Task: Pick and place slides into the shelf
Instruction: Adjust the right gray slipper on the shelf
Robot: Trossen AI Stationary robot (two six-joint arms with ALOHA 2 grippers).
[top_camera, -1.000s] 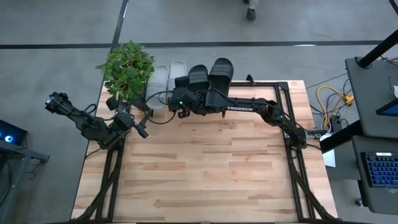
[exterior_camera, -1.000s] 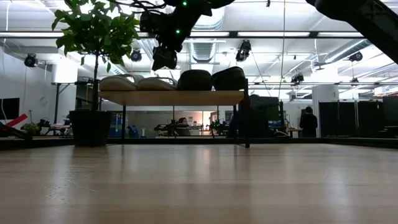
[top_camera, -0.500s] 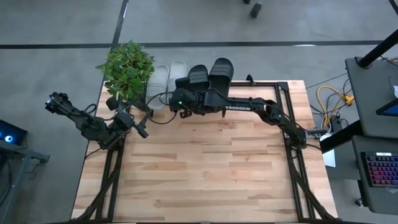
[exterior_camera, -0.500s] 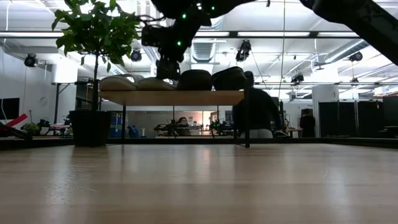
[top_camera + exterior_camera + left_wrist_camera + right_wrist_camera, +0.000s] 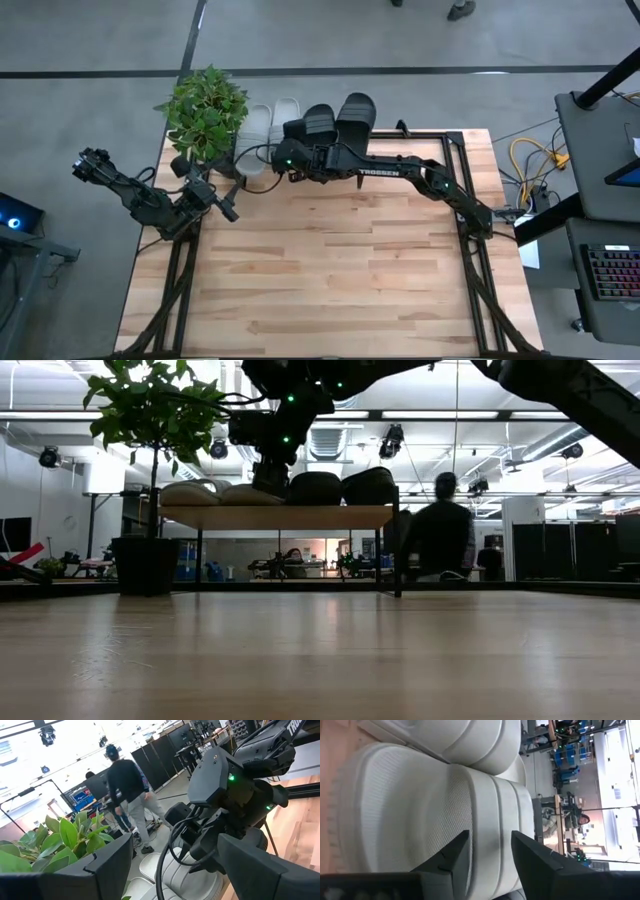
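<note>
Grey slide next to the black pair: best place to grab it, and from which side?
Probably the heel edge, from above on the table side. The grey slide lies flat on the shelf, heel toward the table, black slide close alongside. The right gripper is open just over its footbed.

The right arm reached across the far side of the table, its right gripper (image 5: 283, 158) pointing mostly sideways toward the slides, fingers (image 5: 540, 865) parted by a narrow gap. The left gripper (image 5: 228, 210) waited at the table's left edge, fingers (image 5: 260, 865) spread wide.

The shelf (image 5: 275, 517) at the table's (image 5: 330, 270) far edge bears four slides (image 5: 305, 125).
</note>
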